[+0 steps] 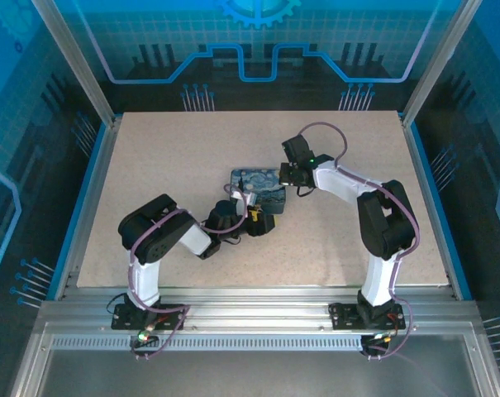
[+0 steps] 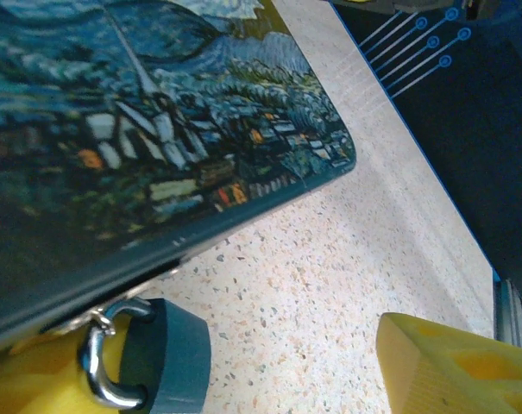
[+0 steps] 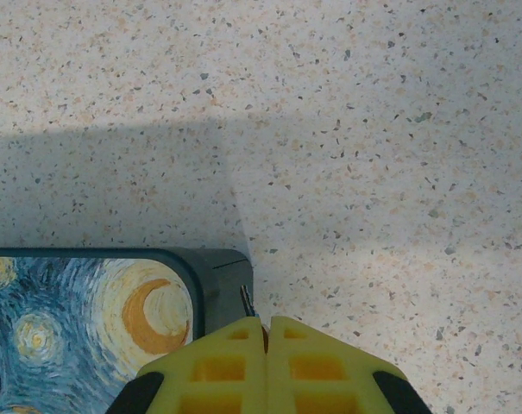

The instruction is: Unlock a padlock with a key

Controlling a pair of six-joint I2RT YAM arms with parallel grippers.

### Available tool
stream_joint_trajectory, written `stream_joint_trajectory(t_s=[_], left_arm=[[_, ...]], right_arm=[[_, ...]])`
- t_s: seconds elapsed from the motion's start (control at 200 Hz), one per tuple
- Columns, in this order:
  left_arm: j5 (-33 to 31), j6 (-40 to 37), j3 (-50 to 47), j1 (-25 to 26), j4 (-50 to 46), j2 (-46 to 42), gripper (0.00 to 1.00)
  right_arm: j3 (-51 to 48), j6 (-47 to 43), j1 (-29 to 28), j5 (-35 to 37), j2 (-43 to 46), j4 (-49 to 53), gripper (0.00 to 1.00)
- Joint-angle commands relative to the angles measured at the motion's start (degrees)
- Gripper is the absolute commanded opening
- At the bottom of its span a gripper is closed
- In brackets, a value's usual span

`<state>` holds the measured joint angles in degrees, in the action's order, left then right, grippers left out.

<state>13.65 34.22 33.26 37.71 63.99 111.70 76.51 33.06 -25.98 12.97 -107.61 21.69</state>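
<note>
Yellow fingers (image 3: 217, 366) of the right pincer (image 3: 263, 324) are clamped on the thin dark key (image 3: 246, 302), its tip poking just ahead, while the left pincer (image 2: 235, 349), jaws apart, has the grey padlock (image 2: 170, 358) by one finger; bringing the key to that padlock, finely aligned, looks next.

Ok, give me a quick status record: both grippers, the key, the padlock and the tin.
left gripper: open, fingers wide apart
right gripper: shut on the key
key: thin dark tip poking out from between the closed fingers, just off the tin box corner
padlock: at the tin box edge, silver shackle up against one left finger, not clamped
tin box: mid-table between the two grippers, painted lid facing up
key in padlock: not yet
</note>
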Motion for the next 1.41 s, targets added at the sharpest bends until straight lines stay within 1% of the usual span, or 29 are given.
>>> stream_joint_trajectory(t_s=[0.0, 0.05, 0.165, 0.235, 0.325, 0.385, 0.445, 0.49, 0.575, 0.605, 0.675, 0.835, 0.97, 1.045, 1.09, 1.236, 1.346, 1.401], left_arm=[[-1.8, -0.3, -1.6, -0.2, 1.6, -1.7, 0.62], [-1.7, -0.3, -2.1, -0.5, 1.3, -2.2, 0.59], [-2.1, -0.2, -3.8, -1.4, 1.1, -3.3, 0.57], [-1.8, -0.2, -4.6, -2.0, 1.1, -4.0, 0.53], [-1.3, -0.4, -4.6, -2.6, -0.6, -4.9, 0.47], [-1.1, -0.8, -4.3, -2.7, -2.5, -5.4, 0.46], [-0.7, -1.3, -3.8, -2.9, -3.8, -5.5, 0.4], [-0.6, -1.4, -3.5, -2.9, -4.5, -5.5, 0.39], [-0.4, -1.5, -2.5, -3.0, -6.4, -5.4, 0.35], [-0.2, -1.5, -2.1, -3.0, -7.1, -5.4, 0.38], [0.4, -1.5, -1.2, -3.0, -8.7, -5.0, 0.5], [1.6, -0.7, -0.2, -2.8, -7.5, -3.1, 0.59], [3.6, 0.8, 0.6, -2.4, -3.7, -1.2, 0.64], [3.8, 1.5, 1.1, -2.2, -2.6, -0.5, 0.65], [3.8, 1.6, 1.2, -2.0, -1.8, -0.2, 0.68], [4.5, 2.2, 1.9, -1.5, -0.4, 0.6, 0.69], [4.1, 2.5, 0.6, -1.5, 2.7, 0.9, 0.74], [5.0, 3.2, 0.1, -1.6, 5.0, 1.5, 0.73]], right_arm=[[-1.1, 0.8, -1.2, -1.1, 1.6, -0.2, 0.0], [-1.0, 0.7, -1.2, -1.0, 1.5, -0.2, 0.0], [-1.0, 0.8, -1.2, -1.0, 1.7, -0.2, 0.0], [-1.1, 0.8, -1.1, -1.0, 1.6, -0.3, 0.0], [-1.3, 1.0, -1.2, -1.0, 1.7, -0.5, 0.0], [-1.4, 1.0, -1.2, -1.2, 1.7, -0.6, 0.0], [-1.5, 1.1, -1.1, -1.1, 1.9, -0.8, 0.0], [-1.7, 1.2, -1.1, -1.1, 1.9, -0.9, 0.0], [-1.8, 1.2, -1.1, -1.2, 2.0, -0.9, 0.0], [-1.8, 1.2, -1.2, -1.2, 2.0, -0.9, 0.0], [-1.9, 1.1, -1.3, -1.4, 2.0, -1.1, 0.0], [-2.1, 1.3, -1.4, -1.9, 1.9, -1.4, 0.0], [-2.7, 1.5, -1.5, -1.9, 2.0, -1.9, 0.0], [-2.8, 1.6, -1.6, -1.9, 2.1, -1.8, 0.0], [-2.9, 1.6, -1.6, -1.9, 2.2, -1.9, 0.0], [-3.1, 1.7, -1.6, -1.9, 2.2, -2.0, 0.0], [-3.4, 1.7, -1.6, -1.9, 2.1, -2.2, 0.0], [-3.4, 1.7, -1.5, -1.9, 2.0, -2.3, 0.0]])
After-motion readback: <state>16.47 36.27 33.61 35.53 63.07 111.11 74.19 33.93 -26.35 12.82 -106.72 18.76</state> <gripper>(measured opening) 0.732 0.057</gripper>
